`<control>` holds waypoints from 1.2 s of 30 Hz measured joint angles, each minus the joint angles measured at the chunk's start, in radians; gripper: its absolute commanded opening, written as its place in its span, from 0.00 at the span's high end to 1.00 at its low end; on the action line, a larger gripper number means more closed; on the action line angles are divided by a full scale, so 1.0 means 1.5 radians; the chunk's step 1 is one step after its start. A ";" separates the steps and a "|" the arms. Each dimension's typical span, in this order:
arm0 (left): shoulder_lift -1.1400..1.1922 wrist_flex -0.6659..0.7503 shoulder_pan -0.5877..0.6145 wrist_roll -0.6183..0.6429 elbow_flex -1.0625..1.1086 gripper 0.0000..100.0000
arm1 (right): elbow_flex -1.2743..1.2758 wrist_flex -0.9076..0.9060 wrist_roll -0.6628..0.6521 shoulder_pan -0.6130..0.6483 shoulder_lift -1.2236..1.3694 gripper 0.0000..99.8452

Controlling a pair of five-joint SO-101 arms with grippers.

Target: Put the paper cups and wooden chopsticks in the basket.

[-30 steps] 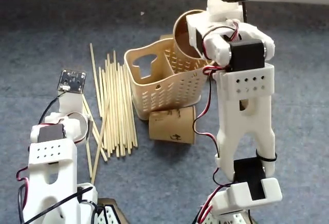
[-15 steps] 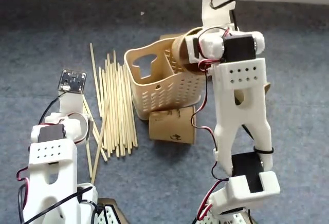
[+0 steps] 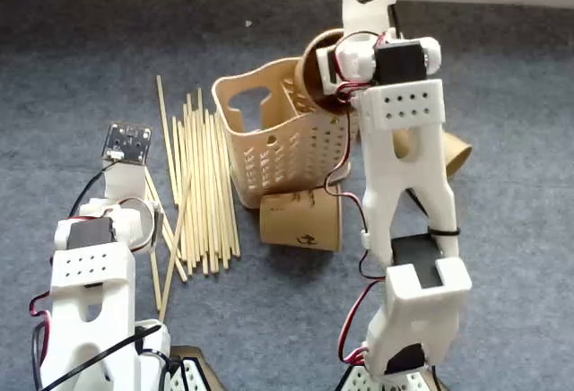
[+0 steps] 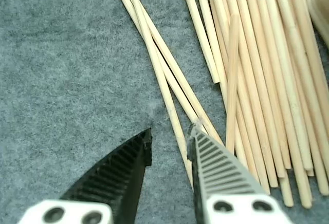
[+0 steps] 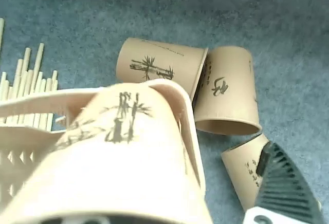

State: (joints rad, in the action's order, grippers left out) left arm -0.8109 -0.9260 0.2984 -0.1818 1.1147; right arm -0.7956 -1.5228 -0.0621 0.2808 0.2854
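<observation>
At the back of the high view, the right gripper [image 3: 334, 75] is right against a brown paper cup [image 3: 314, 73] that sits tilted on the rim of the cream plastic basket [image 3: 269, 153]. I cannot tell if it has hold of the cup, so I think most of the job is left. In the left wrist view, the left gripper [image 4: 171, 131] hangs partly open with nothing in it, over the long pale wooden chopsticks [image 4: 257, 80], which lie loose on the grey carpet [image 4: 61, 70]. In the right wrist view, three other paper cups [image 5: 159, 67] with dark leaf drawings lie on their sides beside the basket.

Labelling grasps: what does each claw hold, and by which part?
Left claw holds nothing, open over the chopsticks. Right claw is by the rim of a paper cup at the basket; its grip cannot be told.
</observation>
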 measured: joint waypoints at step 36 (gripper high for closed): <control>0.000 0.036 0.000 0.000 0.019 0.85 | 0.361 -0.144 -0.006 -0.092 -0.390 0.69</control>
State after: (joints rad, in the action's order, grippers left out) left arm -0.8109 -0.8723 0.2984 -0.1818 1.1439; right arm -0.2539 -1.7392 -0.0713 0.1427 -0.2992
